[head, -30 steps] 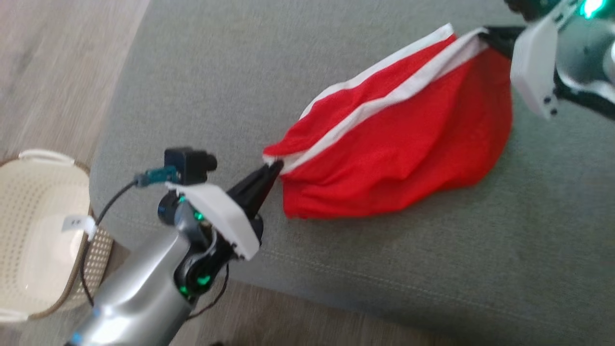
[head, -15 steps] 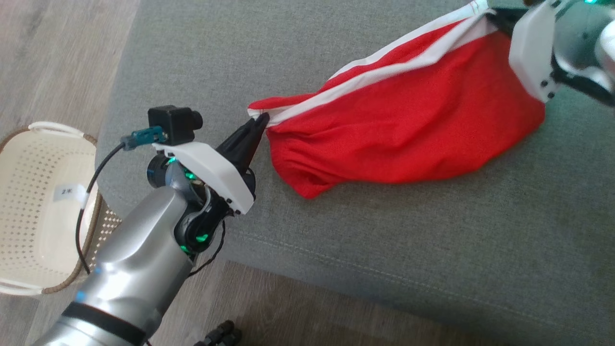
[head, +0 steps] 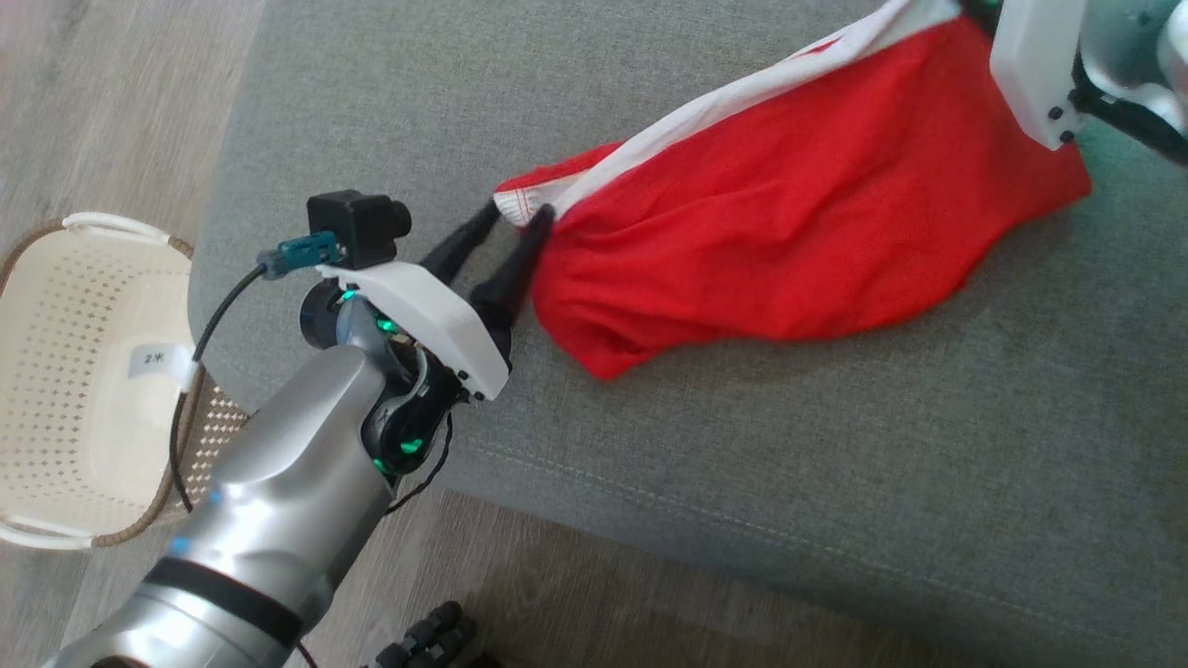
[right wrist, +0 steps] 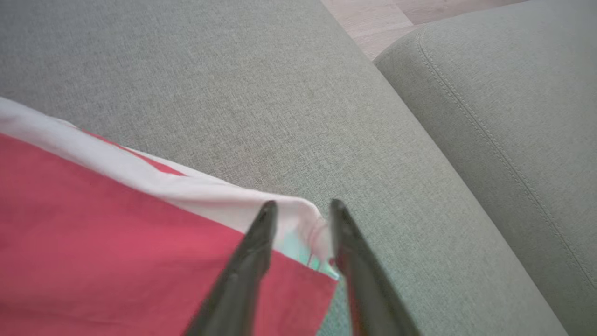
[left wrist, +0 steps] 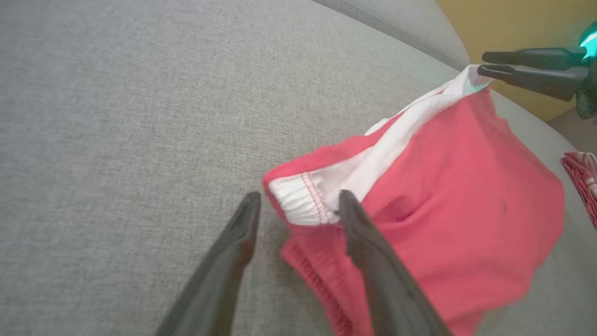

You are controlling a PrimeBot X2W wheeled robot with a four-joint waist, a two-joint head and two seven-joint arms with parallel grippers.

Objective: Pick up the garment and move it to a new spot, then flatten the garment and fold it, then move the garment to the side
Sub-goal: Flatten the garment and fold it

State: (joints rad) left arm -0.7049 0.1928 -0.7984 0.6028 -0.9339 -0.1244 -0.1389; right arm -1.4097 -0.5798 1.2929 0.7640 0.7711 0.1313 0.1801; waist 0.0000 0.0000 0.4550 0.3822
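The garment (head: 789,204) is a pair of red shorts with a white waistband, lying stretched across the grey sofa cushion (head: 835,482). My left gripper (head: 516,211) is open at its near-left end. Its two dark fingers stand either side of the waistband corner (left wrist: 303,203) without pinching it. In the right wrist view my right gripper (right wrist: 301,205) is open too, with the garment's other white corner (right wrist: 298,219) loose between its fingers. That gripper (left wrist: 482,63) also appears at the top right of the left wrist view, its tips at the cloth's far corner.
A cream perforated basket (head: 56,353) stands on the wood floor (head: 111,93) left of the cushion, close to my left forearm. A second cushion (right wrist: 513,93) lies beyond a seam. A red patterned cloth (left wrist: 583,177) peeks in at the far right.
Both grippers were shut on the waistband's two ends and have now opened, letting the garment go. The garment has stretched out longer across the cushion; the head view has also shifted.
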